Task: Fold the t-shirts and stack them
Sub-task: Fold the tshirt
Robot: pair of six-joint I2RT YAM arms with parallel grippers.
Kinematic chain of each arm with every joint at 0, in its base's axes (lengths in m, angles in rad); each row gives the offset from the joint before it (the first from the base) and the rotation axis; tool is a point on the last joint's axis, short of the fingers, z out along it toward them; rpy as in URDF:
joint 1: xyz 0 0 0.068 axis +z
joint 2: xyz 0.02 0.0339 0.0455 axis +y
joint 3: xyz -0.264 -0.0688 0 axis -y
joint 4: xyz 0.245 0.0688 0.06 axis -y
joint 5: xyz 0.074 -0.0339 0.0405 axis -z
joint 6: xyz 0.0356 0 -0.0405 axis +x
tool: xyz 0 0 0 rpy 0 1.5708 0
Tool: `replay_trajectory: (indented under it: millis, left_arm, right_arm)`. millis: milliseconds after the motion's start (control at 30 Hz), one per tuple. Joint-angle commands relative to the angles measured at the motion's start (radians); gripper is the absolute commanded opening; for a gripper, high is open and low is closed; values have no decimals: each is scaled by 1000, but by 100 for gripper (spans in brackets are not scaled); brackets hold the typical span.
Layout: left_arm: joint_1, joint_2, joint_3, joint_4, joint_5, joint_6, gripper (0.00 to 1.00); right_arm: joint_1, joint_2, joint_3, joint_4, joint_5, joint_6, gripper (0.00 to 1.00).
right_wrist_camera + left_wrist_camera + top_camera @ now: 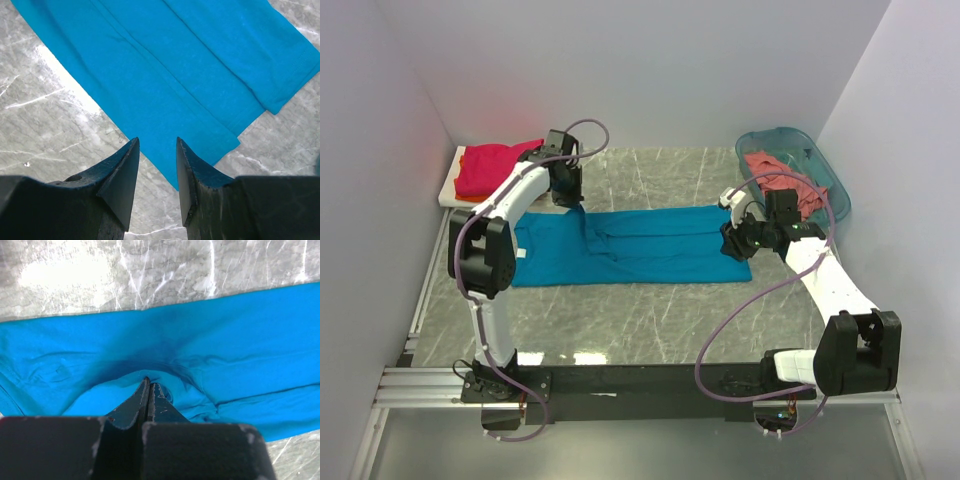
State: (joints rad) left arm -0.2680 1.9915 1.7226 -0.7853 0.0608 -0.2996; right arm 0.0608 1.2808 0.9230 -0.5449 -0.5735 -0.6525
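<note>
A white-walled enclosure surrounds a grey marble table [650,320] with pale veining, seen from above, with two white and black robot arms bolted at its near edge. A teal-blue t-shirt [650,245] lies flat across the middle of the table, stretched out left to right, with long creases running along its length. At the far right corner stands a translucent teal plastic basket [825,165], and a salmon-pink t-shirt [775,170] lies crumpled inside it. At the far left corner lies a flat white board [450,190] carrying a folded magenta-red t-shirt [490,165], with the edge of an orange t-shirt [463,157] showing beneath it. The left arm [510,200] reaches forward to the far edge of the teal-blue t-shirt. The left gripper [149,385] is clenched there, its jaws pressed together on a pinch of the cloth, which puckers and darkens in folds around the tips. The right arm [830,280] bends in from the right side. The right gripper [156,142] hangs just over the near right corner of the same shirt, its dark fingers [122,170] parted with nothing between them, only cloth and marble showing below the gap.
</note>
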Motion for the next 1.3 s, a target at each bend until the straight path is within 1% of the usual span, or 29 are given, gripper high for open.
replay_trajectory:
  millis: [0, 433, 467, 500, 567, 600, 633, 700, 733, 800, 833, 867, 900, 933, 967, 1000, 1033, 1067, 1100, 1133, 1200, 1233, 1267]
  left_arm:
    - [-4, 10, 57, -2, -16, 17, 1]
    - [-4, 66, 100, -11, -30, 16, 1]
    - [-4, 76, 100, -14, -30, 14, 4]
    - [-4, 84, 103, -18, -30, 14, 18]
    - [-4, 93, 123, -43, -58, 4, 33]
    - [-7, 84, 121, -43, -56, -1, 51]
    - [-7, 72, 115, -35, -108, -9, 59]
    - [-8, 15, 104, -16, -145, -19, 63]
    - [-7, -12, 97, -6, -192, -25, 64]
    - [-7, -117, 66, 35, -243, -39, 66]
    - [-7, -163, 8, 55, -272, -45, 68]
    - [-7, -271, -35, 113, -317, -52, 70]
    - [-7, -333, -145, 147, -340, -67, 79]
    - [-5, -465, -211, 187, -357, -76, 86]
    - [6, -537, -277, 219, -372, -90, 90]
    - [13, -604, -408, 283, -366, -105, 94]
    - [27, -737, -470, 306, -351, -130, 95]
    - [58, -797, -529, 329, -325, -139, 95]
    - [65, -859, -628, 365, -323, -151, 95]
    - [73, -967, -667, 371, -335, -156, 98]
    - [79, -1061, -765, 386, -366, -154, 99]
    - [79, -1139, -790, 399, -365, -142, 100]
    - [81, -1170, -813, 402, -369, -136, 100]
  right_arm:
    - [-4, 2, 16, -3, -20, -12, 43]
    - [-3, -3, 19, -7, -20, -13, 43]
    - [-4, -5, 20, -9, -22, -15, 43]
    - [-3, -5, 20, -10, -20, -15, 43]
    - [-3, -6, 25, -20, -26, -24, 43]
    - [-1, -5, 30, -26, -32, -27, 43]
    - [0, -3, 34, -39, -37, -32, 43]
    - [16, 5, 60, -61, -46, -58, 43]
    - [26, 6, 71, -76, -45, -64, 43]
    - [80, 17, 114, -92, -39, -81, 43]
    - [103, 21, 129, -101, -26, -85, 43]
    - [131, 28, 163, -102, -11, -84, 43]
    - [198, 49, 177, -93, 13, -82, 44]
    - [233, 64, 195, -87, 36, -73, 45]
    - [276, 110, 235, -76, 61, -38, 44]
    - [354, 139, 259, -70, 81, -15, 45]
    - [399, 172, 316, -55, 136, 46, 45]
    - [439, 239, 344, -43, 159, 83, 44]
    - [517, 273, 373, -29, 185, 117, 44]
    - [551, 310, 432, 0, 208, 189, 45]
    - [617, 431, 512, 16, 296, 256, 45]
    - [669, 475, 608, 14, 323, 330, 44]
    - [694, 567, 661, 5, 384, 358, 44]
